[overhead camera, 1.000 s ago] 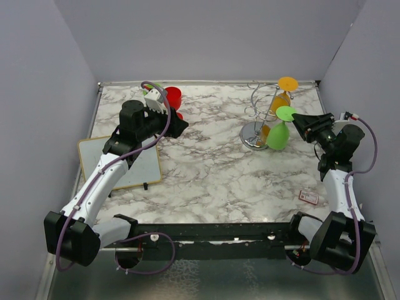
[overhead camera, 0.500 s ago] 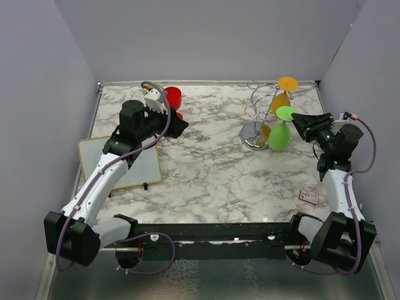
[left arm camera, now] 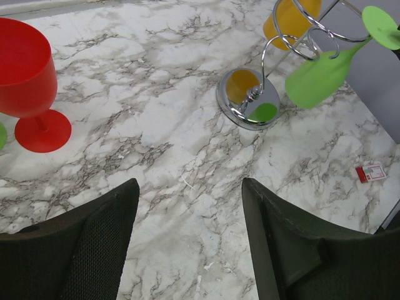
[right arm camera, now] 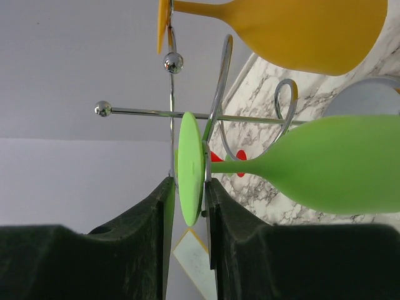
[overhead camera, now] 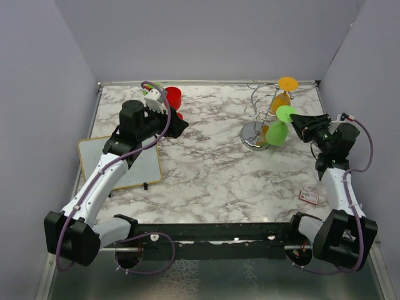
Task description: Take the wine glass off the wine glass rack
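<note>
The green wine glass (overhead camera: 277, 132) hangs upside down and tilted from the silver wine glass rack (overhead camera: 255, 139) at the back right. My right gripper (overhead camera: 295, 119) is at its round foot. In the right wrist view the foot (right arm camera: 189, 164) stands edge-on between my right gripper's (right arm camera: 189, 181) fingers, with thin gaps on both sides and rack wire (right arm camera: 187, 114) right beside it. The jaws are narrow but open. My left gripper (overhead camera: 178, 125) hovers open over bare marble at the back left, with nothing between its fingers (left arm camera: 94, 237).
An orange glass (overhead camera: 279, 100) hangs on the far side of the rack. A red glass (overhead camera: 173, 97) stands upright at the back left beside my left arm. A whiteboard (overhead camera: 119, 162) lies at the left edge. A small red card (overhead camera: 308, 197) lies at the front right.
My right gripper's jaws have narrowed around the green foot. The green bowl has swung slightly up and to the left. The left arm has not moved.
</note>
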`<state>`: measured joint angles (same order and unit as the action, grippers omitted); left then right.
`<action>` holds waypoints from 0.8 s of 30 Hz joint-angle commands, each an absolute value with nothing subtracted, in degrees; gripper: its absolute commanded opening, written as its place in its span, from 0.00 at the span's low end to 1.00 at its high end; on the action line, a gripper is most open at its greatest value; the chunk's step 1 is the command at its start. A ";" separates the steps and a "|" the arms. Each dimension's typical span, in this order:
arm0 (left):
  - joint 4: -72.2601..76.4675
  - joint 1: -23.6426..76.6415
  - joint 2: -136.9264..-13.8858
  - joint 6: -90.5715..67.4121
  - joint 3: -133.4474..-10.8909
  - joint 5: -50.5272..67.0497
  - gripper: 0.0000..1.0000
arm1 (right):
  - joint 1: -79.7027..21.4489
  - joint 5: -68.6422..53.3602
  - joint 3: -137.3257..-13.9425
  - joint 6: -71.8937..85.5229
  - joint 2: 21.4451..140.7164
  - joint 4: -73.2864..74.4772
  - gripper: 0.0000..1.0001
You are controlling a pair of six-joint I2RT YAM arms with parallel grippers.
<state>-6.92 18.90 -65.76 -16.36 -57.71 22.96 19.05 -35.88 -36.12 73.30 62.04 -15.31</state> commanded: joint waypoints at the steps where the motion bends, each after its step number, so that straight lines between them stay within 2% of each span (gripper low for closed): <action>1: -6.08 19.25 -64.51 -15.91 -57.61 22.65 0.69 | 18.30 -33.73 -37.44 74.04 62.19 -14.77 0.26; 17: -6.24 19.20 -64.51 -15.82 -57.70 22.29 0.69 | 17.84 -31.77 -38.06 75.04 59.95 -12.83 0.16; 21: -6.19 19.25 -64.51 -15.82 -57.66 22.32 0.69 | 17.83 -31.75 -37.99 74.96 59.26 -12.63 0.18; 24: -6.22 19.25 -64.51 -15.83 -57.67 22.35 0.69 | 17.84 -32.02 -38.25 74.73 58.95 -12.36 0.24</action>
